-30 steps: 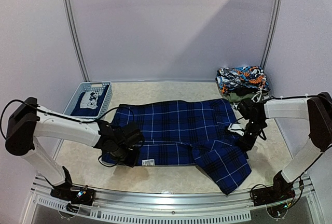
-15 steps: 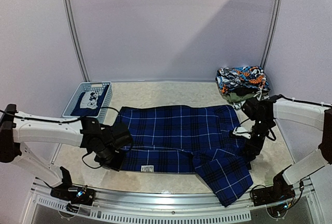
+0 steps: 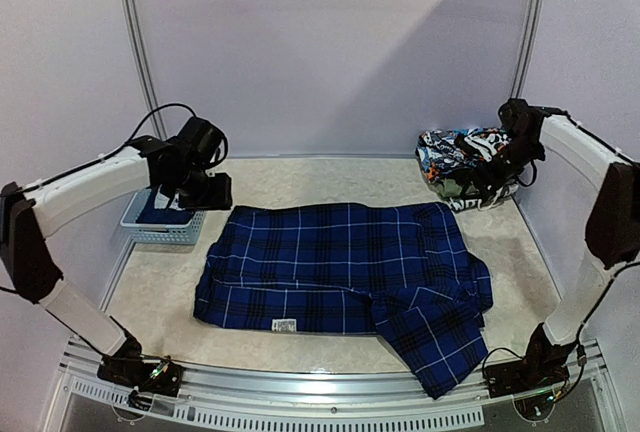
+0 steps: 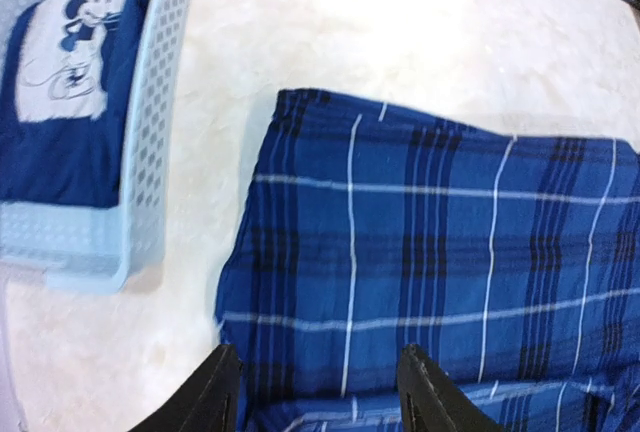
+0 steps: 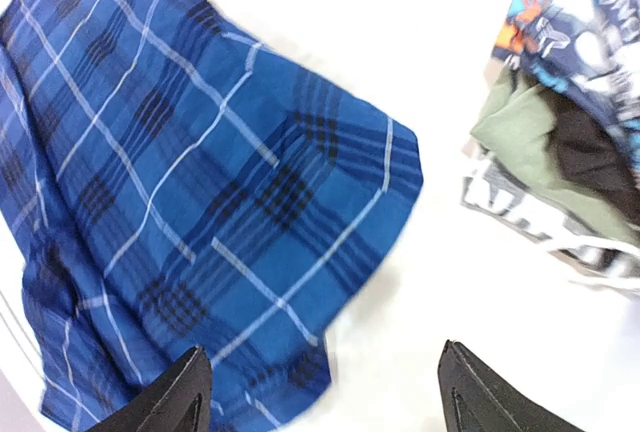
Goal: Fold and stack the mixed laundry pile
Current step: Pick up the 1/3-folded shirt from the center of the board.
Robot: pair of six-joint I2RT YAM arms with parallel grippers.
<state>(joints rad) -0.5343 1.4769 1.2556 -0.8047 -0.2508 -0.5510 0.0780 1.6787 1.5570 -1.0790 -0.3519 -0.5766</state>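
Observation:
The blue-and-black plaid shirt [image 3: 340, 267] lies partly folded in the middle of the table, one sleeve [image 3: 430, 337] trailing to the near right edge. It also shows in the left wrist view [image 4: 440, 252] and the right wrist view [image 5: 190, 202]. The navy T-shirt with a pale print [image 3: 170, 197] lies in the light-blue basket [image 3: 150, 230]; it also shows in the left wrist view [image 4: 60, 82]. My left gripper [image 3: 205, 192] is raised above the shirt's far left corner, open and empty [image 4: 320, 392]. My right gripper [image 3: 490, 177] is raised by the stack at far right, open and empty [image 5: 320, 392].
A stack of folded garments [image 3: 468, 164], topped by a colourful print, sits at the far right corner; it also shows in the right wrist view [image 5: 570, 142]. The light-blue basket [image 4: 150, 152] stands at the far left. Walls enclose the back and sides.
Both grippers have let go of the plaid shirt and risen away toward the far side, left to the basket, right to the stack. The shirt now lies folded over and still.

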